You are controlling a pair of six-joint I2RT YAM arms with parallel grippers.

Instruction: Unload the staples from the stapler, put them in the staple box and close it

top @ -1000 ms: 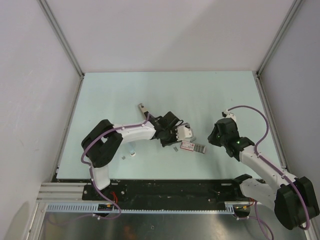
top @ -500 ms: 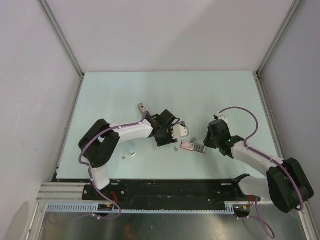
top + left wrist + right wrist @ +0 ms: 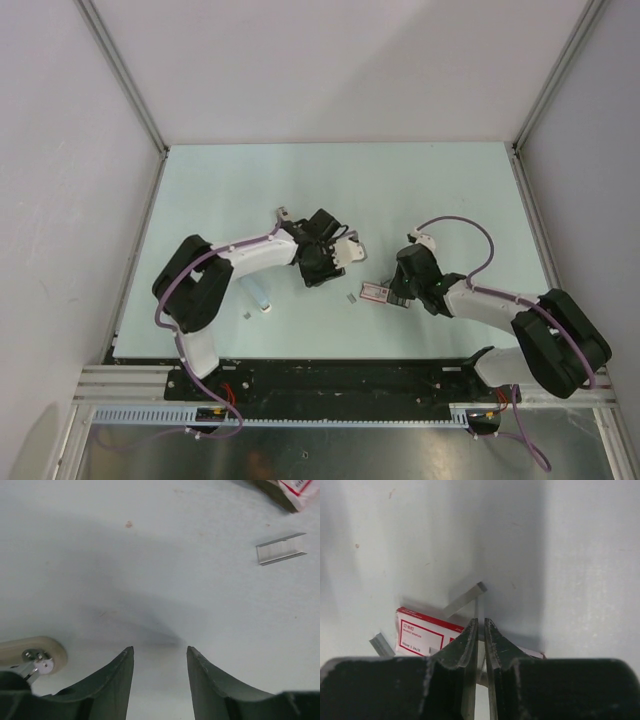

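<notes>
In the top view a white blocky piece is part of my left gripper (image 3: 330, 265) itself. In the left wrist view the left gripper (image 3: 160, 649) is open, with only bare table between the jaws. A short strip of staples (image 3: 281, 549) lies ahead of it and also shows in the top view (image 3: 352, 297). My right gripper (image 3: 397, 290) is low over the red-and-white box (image 3: 376, 292). Its jaws (image 3: 481, 621) are shut to a slim gap. Another strip of staples (image 3: 465, 599) lies just beyond the tips.
A cream rounded piece with a metal pin (image 3: 31, 656) lies beside the left finger. A small tan-and-metal part (image 3: 285, 213), a small white cylinder (image 3: 264, 306) and a grey bit (image 3: 247, 316) lie near the left arm. The box (image 3: 420, 635) has a further grey strip (image 3: 379, 644) at its left. Walls enclose the table.
My left gripper has drawn back up and to the left. My right gripper has swung left and now hangs over the red-and-white box.
</notes>
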